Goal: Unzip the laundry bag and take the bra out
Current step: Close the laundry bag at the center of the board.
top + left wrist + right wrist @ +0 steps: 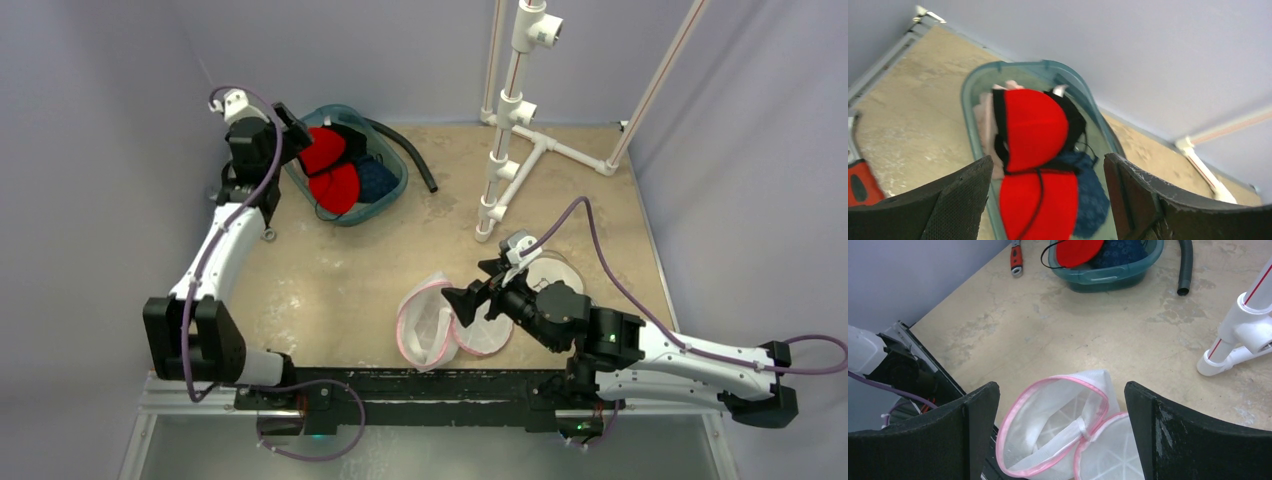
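The red bra (pixel 330 170) with black trim lies in a teal basin (pixel 392 195) at the back left; it also shows in the left wrist view (pixel 1035 150) and the right wrist view (pixel 1078 251). My left gripper (pixel 300 135) is open and empty just above the basin, the bra between its fingers in its own view (pixel 1048 165). The white mesh laundry bag (pixel 430 320) with pink trim lies unzipped near the front edge, its round flap folded aside, and looks empty (pixel 1058 425). My right gripper (pixel 468 300) is open and empty above the bag (pixel 1060 387).
A blue garment (pixel 1090 195) and a pale one share the basin (pixel 973 85). A black hose (pixel 410 150) lies beside the basin. A white PVC frame (pixel 505 150) stands at the back right. A red-handled tool (pixel 1017 257) lies left of the basin.
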Tool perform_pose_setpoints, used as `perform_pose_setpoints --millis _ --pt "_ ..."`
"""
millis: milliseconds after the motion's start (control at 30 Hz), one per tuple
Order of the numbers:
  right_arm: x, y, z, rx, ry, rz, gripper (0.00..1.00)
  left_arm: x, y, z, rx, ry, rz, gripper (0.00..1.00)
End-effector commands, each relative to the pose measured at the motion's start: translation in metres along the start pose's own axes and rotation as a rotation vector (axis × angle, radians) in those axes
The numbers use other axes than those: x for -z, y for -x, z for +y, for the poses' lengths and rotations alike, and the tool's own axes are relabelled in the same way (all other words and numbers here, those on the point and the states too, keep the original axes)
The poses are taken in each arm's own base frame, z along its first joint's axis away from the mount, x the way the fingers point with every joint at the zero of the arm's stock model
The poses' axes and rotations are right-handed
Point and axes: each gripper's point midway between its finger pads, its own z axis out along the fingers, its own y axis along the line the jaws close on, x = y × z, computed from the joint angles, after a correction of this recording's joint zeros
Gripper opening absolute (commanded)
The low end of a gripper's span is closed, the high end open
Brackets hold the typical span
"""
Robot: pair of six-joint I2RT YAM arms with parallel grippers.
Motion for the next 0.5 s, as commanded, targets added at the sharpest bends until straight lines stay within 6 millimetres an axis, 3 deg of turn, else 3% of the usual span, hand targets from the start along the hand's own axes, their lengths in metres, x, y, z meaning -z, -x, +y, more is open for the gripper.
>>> perform_pose_setpoints --millis 0,133,467 --pt "-0.002 0.02 0.007 -0.041 0.015 -0.064 0.98 0.041 0.013 -0.018 -0.082 -0.037 -0.071 0.8" --pt "-0.008 0.019 0.005 -0.053 -0.019 -0.062 0.98 0.05 -0.005 -0.017 -0.114 -0.072 -0.013 0.8" --pt "-0.021 0.017 -0.013 -0.136 -0.178 -0.06 0.98 0.042 -0.105 -0.031 -0.032 -0.209 0.32 0.75"
